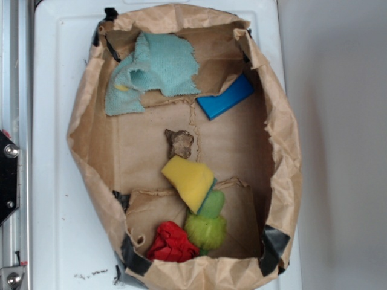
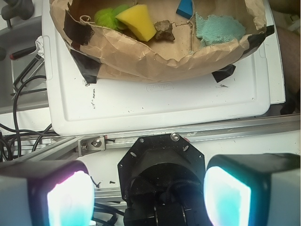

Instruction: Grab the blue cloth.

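Frayed terry blue cloth [image 1: 158, 67], crumpled paper bag [image 1: 284, 145]

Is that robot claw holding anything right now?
No. The gripper jaws stand wide apart, empty; the blue cloth lies untouched in the paper bag.

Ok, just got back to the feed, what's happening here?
Nothing is held yet. The gripper is open and empty, off to the side of the paper bag, outside its wall over the rail beside the white tray. The blue cloth lies crumpled at one end of the bag, next to the blue block. A yellow sponge, a brown lump, green items and a red cloth sit untouched in the bag.
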